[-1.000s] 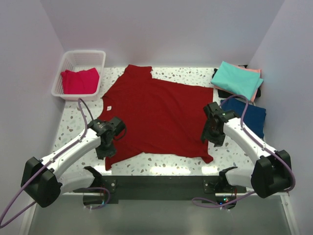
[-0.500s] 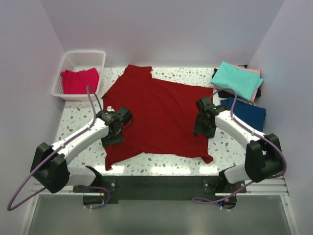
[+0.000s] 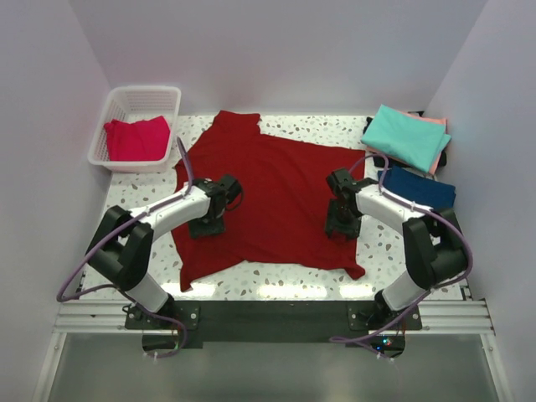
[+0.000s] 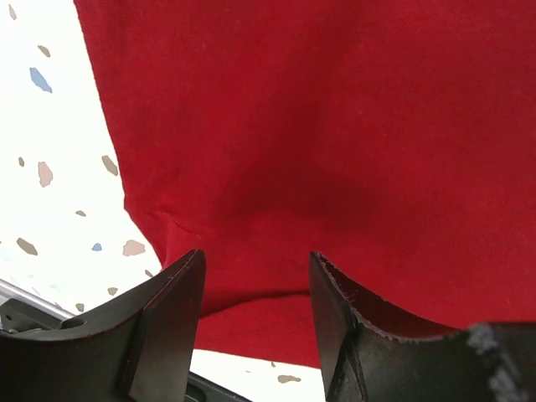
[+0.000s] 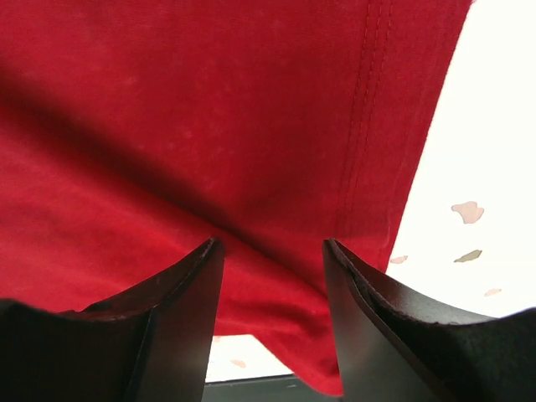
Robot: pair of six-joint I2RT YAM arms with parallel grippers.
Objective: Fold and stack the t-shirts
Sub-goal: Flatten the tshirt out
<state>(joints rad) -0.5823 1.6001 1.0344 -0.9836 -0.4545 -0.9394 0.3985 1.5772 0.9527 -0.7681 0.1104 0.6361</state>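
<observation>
The dark red t-shirt lies spread on the speckled table, beneath both sets of jaws. The left gripper is released over its left edge, and the right gripper is released beside its stitched hem. Teal t-shirt and navy t-shirt sit beyond the right jaws.

Left pincer, right pincer moved inward onto dark red t-shirt; left pincer opened wider.
</observation>
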